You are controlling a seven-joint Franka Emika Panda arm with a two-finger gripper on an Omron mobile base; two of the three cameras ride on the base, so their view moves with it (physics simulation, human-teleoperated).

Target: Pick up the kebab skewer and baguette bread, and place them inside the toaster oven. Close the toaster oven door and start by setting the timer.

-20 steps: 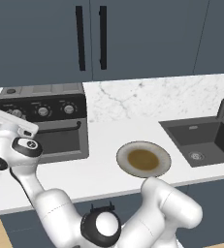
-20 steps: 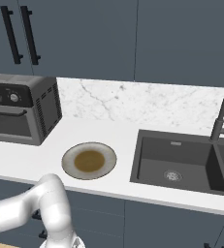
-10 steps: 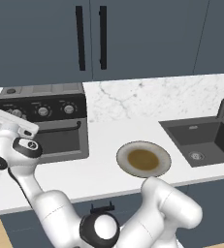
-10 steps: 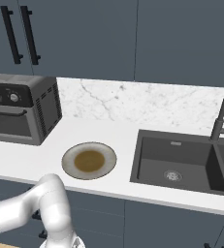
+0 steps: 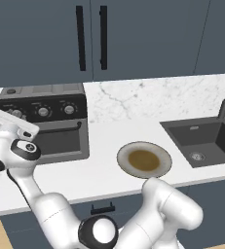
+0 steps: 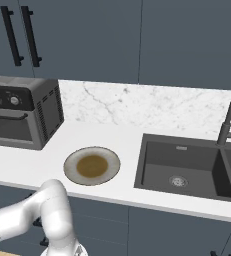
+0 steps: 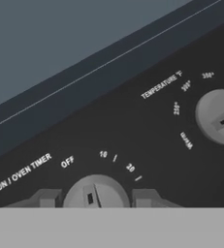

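Two dark fingertips (image 7: 46, 197) flank the timer knob (image 7: 95, 192), gripper (image 7: 95, 199) closed on it. Knob looks rigid, smooth, small; likely slippery, so pinch its opposite sides firmly.

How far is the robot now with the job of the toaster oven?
Not done yet; the plate holds no food and the toaster oven door is shut; whether the food is inside cannot be seen through the dark glass. In hand: the gripper sits with a fingertip on each side of the timer knob, labelled ON / OVEN TIMER. Left: turning that knob from around OFF towards the minute marks.
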